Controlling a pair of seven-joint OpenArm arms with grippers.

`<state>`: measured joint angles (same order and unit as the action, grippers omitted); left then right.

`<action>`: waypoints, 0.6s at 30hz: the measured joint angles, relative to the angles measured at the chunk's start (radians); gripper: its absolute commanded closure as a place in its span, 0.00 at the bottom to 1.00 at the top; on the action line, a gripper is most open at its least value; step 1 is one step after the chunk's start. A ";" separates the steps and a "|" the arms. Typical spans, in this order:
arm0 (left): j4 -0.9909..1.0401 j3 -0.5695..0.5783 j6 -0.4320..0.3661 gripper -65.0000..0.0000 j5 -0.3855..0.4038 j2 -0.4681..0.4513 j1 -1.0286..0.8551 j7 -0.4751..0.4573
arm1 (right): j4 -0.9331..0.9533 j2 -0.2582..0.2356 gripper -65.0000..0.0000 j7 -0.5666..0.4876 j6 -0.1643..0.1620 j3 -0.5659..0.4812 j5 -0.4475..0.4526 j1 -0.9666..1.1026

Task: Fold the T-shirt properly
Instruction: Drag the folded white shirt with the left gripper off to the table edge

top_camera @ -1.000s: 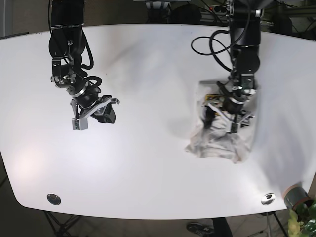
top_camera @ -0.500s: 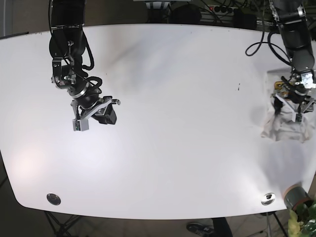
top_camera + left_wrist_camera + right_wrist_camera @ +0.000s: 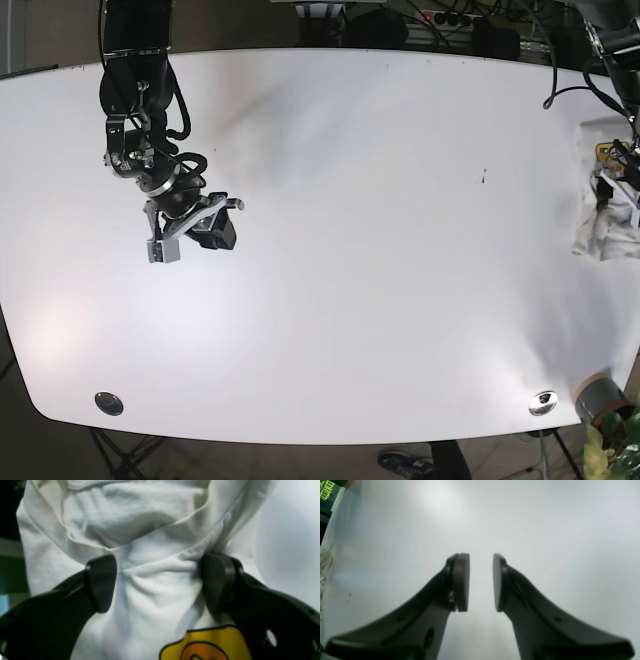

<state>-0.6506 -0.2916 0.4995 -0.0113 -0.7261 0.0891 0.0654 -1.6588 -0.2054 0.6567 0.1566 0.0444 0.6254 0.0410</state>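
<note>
One garment concerns us: the white T-shirt [image 3: 155,585], bunched at the far edge of the table [image 3: 340,300] on the base view's right, where only a crumpled strip of it [image 3: 605,225] shows at the frame's border. From the left wrist view we see soft folds, a ribbed seam crossing the cloth, and a yellow print [image 3: 200,645] low in the picture. We judge it light, limp and quick to slump, so it will not hold a shape once lifted; a single pinch would only drag a wad. Better holds, we think, are the seamed edges, at the shoulders or hem, where the fabric is doubled and less likely to slip.

Our left gripper [image 3: 160,585] has its fingers spread wide, fabric heaped between them; whether the pads press the cloth we cannot tell. Our right gripper [image 3: 481,582] hangs well apart over bare table, jaws narrowly parted and empty.
</note>
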 measured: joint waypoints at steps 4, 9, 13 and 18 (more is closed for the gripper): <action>0.013 0.000 0.019 0.25 -0.026 -0.039 -0.009 0.029 | -0.050 0.000 0.77 0.003 0.000 0.000 -0.011 0.014; 0.013 -0.002 0.055 0.25 -0.042 -0.058 -0.011 0.049 | -0.075 -0.005 0.77 -0.001 0.001 0.000 -0.011 0.008; -0.040 -0.016 0.077 0.25 -0.027 -0.054 -0.025 0.087 | -0.075 -0.002 0.77 0.003 0.000 -0.003 -0.011 0.012; -0.194 -0.072 0.103 0.25 0.044 -0.037 -0.087 0.112 | -0.074 -0.003 0.77 0.000 0.000 -0.005 -0.027 0.009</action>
<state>-0.8444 -0.3637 0.6025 0.0330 -0.7628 0.0021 0.1776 -1.7332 -0.2085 0.6571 0.1570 0.0395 0.5980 0.0498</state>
